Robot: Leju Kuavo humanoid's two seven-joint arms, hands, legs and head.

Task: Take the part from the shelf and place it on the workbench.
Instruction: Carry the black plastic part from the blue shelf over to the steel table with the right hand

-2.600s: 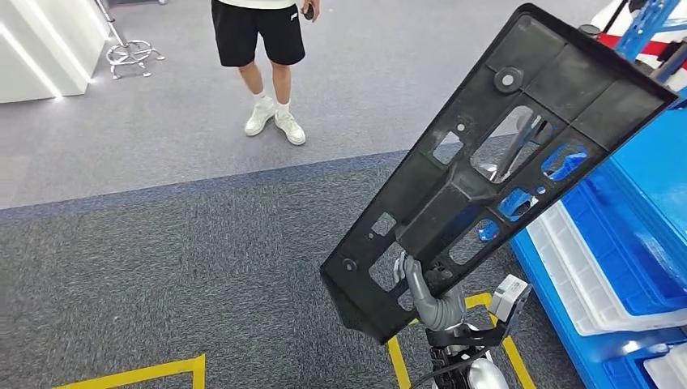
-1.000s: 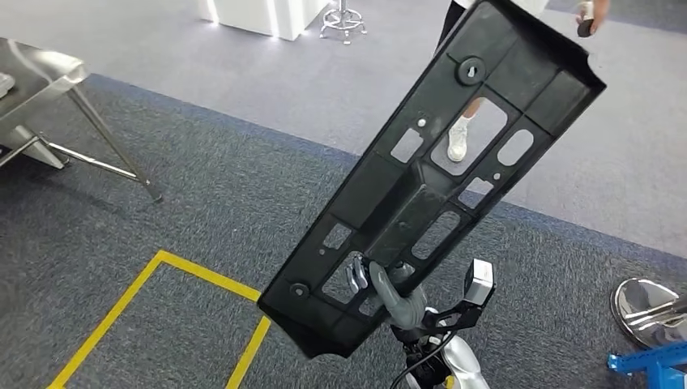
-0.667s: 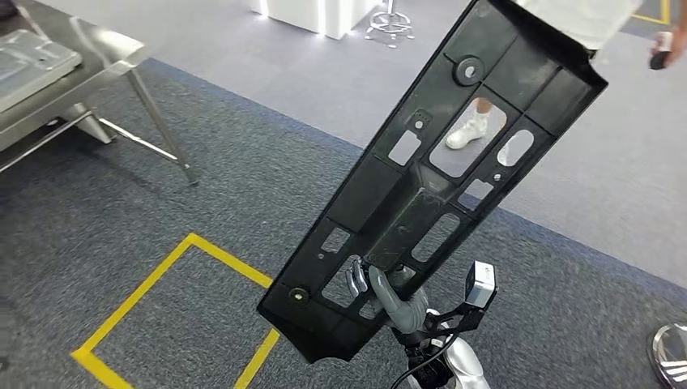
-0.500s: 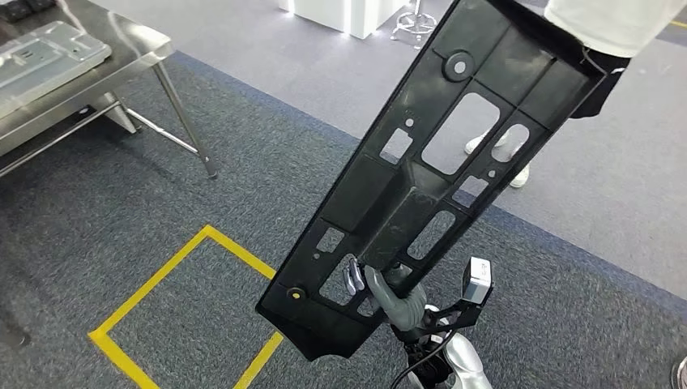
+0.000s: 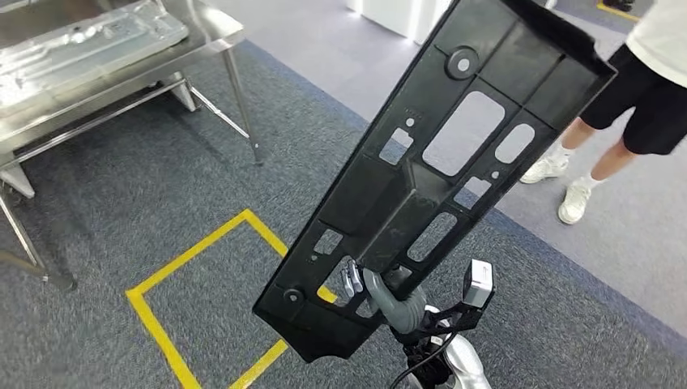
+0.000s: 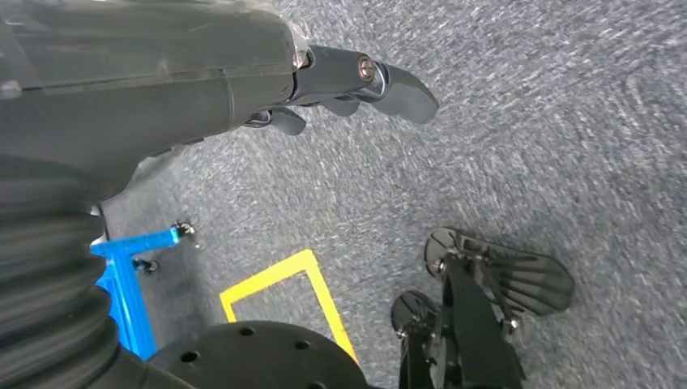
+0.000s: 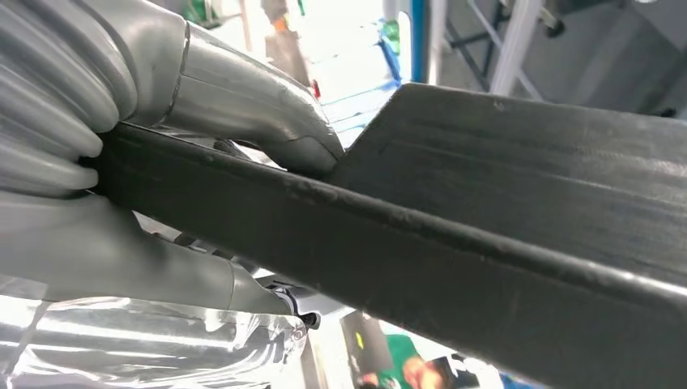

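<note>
The part [image 5: 441, 162] is a long black plastic panel with several cut-outs, held tilted up from lower middle to upper right in the head view. My right hand [image 5: 390, 297] grips it near its lower end, fingers through a cut-out. Close up in the right wrist view, the grey thumb and fingers [image 7: 243, 97] clamp the part's black edge [image 7: 486, 243]. The workbench [image 5: 206, 40], a steel table on thin legs, stands at the upper left. My left hand [image 6: 340, 77] hangs over the carpet, fingers loosely apart and holding nothing.
A silvery pressed-metal sheet [image 5: 81, 44] lies on the workbench. A yellow taped rectangle [image 5: 198, 243] marks the grey carpet between me and the bench. A person [image 5: 640, 97] in dark shorts and white shoes stands at the right.
The whole view has swung round: the blue shelf has left the picture and the workbench has come in at the upper left. The part stays in my right hand at the same tilt.
</note>
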